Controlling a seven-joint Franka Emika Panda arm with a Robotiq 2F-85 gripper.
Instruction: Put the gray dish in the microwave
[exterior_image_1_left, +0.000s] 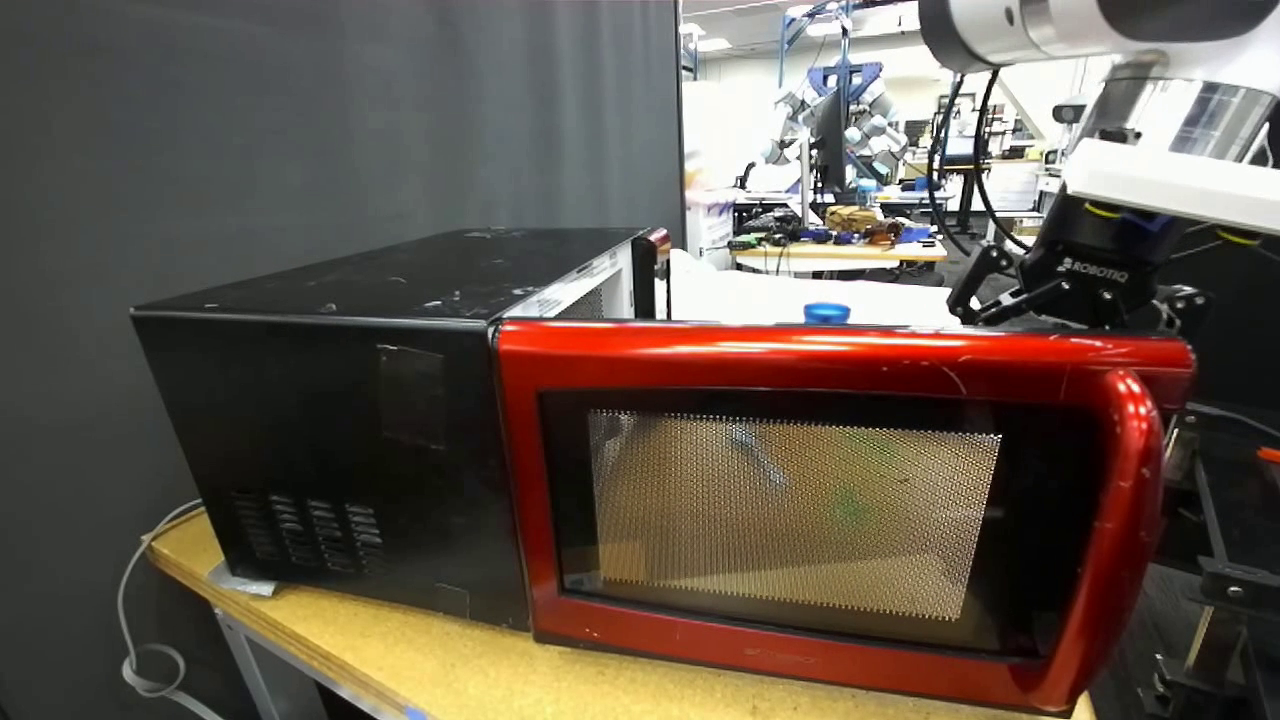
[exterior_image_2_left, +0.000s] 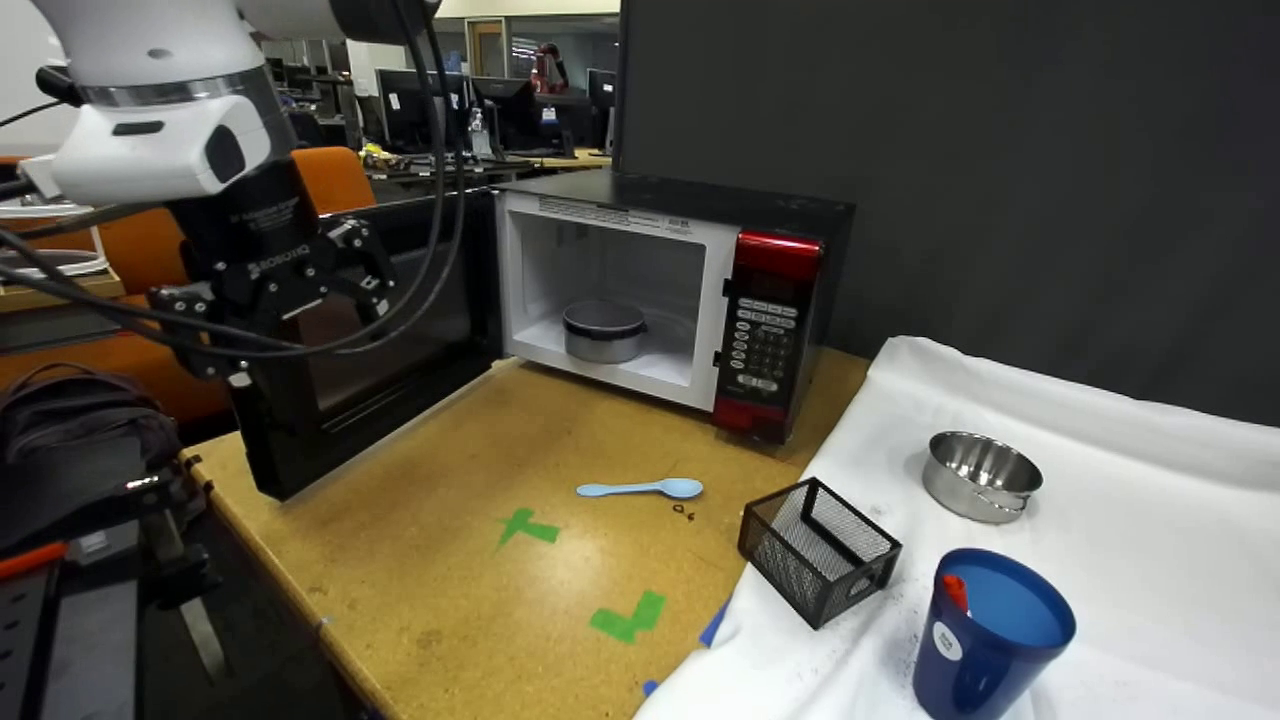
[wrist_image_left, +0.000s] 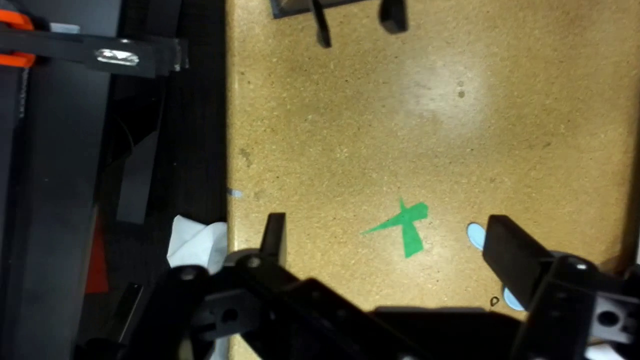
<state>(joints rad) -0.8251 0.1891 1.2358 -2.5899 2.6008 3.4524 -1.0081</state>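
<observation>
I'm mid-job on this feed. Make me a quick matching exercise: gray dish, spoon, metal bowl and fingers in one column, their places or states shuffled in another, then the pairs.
Things
1. Gray dish
2. Light-blue spoon
3. Metal bowl
4. Fingers

Places or states
A. Apart, holding nothing
B. On the white cloth
C. Inside the microwave
D. On the brown tabletop

Right pairs: 1-C, 2-D, 3-B, 4-A

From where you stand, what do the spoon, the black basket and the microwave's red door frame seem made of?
The spoon looks like smooth plastic, an even pale blue. The black basket is probably coated metal, given its see-through mesh sides. The microwave's red door frame is glossy, streaked with reflected light; plastic or painted metal, I can't tell.
</observation>
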